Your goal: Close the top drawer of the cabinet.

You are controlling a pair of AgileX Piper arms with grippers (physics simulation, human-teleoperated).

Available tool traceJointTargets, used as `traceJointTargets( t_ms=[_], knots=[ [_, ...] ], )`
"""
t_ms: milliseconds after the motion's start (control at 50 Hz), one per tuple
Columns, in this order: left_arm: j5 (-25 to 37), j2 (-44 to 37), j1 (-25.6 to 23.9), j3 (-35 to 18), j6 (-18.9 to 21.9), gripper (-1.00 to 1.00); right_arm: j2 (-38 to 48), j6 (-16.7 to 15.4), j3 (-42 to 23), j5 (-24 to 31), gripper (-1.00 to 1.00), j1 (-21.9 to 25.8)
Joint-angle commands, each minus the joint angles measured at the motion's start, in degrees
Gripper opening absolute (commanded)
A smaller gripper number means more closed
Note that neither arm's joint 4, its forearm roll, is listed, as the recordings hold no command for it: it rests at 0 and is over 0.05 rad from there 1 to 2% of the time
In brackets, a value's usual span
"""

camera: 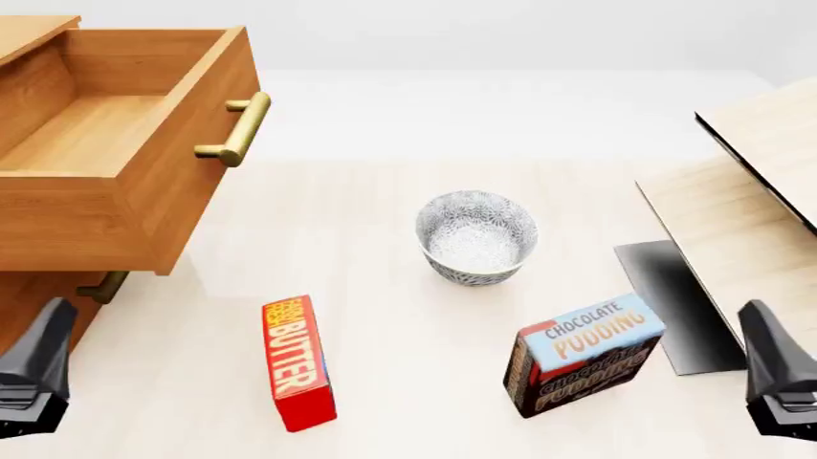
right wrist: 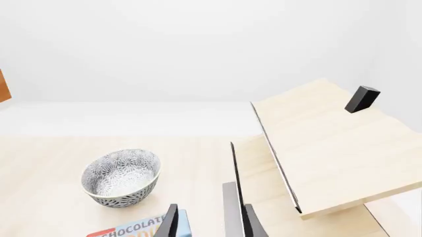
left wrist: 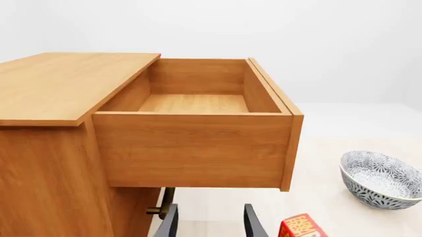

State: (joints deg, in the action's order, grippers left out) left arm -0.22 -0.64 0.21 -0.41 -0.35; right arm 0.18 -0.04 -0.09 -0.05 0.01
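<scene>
Nearest the camera, left end effector (camera: 36,378) sits at the bench's left front edge, right end effector (camera: 779,378) at the right front edge; both hang free, touching nothing. Left wrist view shows its two fingers (left wrist: 169,223) apart with an empty gap, so open; right wrist view shows the same for its fingers (right wrist: 170,223), open and empty. Just ahead on the bench (camera: 383,277): red butter box (camera: 298,363) lying flat, left of centre; chocolate pudding box (camera: 585,354) right of centre, tilted. Patterned bowl (camera: 476,236) sits further back between them, upright, apart from both. Right side: pale wooden board structure (camera: 753,191) with black edges, slanted. Far left: cabinet (camera: 33,296), with top drawer (camera: 115,163) pulled well out over the bench, interior bare, brass handle (camera: 236,129) on its front facing right. Lower drawer handle (camera: 102,287) shows under it, drawer front flush.
</scene>
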Motion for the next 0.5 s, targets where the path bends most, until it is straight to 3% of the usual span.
traceJointTargets(
  t_ms=[20,380,500],
  knots=[
    [-0.8,-0.5,0.2,0.3,0.7,1.0,0.2,-0.1,-0.1,0.0,1.0,0.0],
    [1.0,0.5,-0.1,0.4,1.4,1.0,0.2,-0.2,-0.1,-0.1,1.0,0.0],
    [3.1,0.2,-2.6,0.4,0.5,1.0,0.3,-0.2,-0.1,-0.1,1.0,0.0]
  ],
)
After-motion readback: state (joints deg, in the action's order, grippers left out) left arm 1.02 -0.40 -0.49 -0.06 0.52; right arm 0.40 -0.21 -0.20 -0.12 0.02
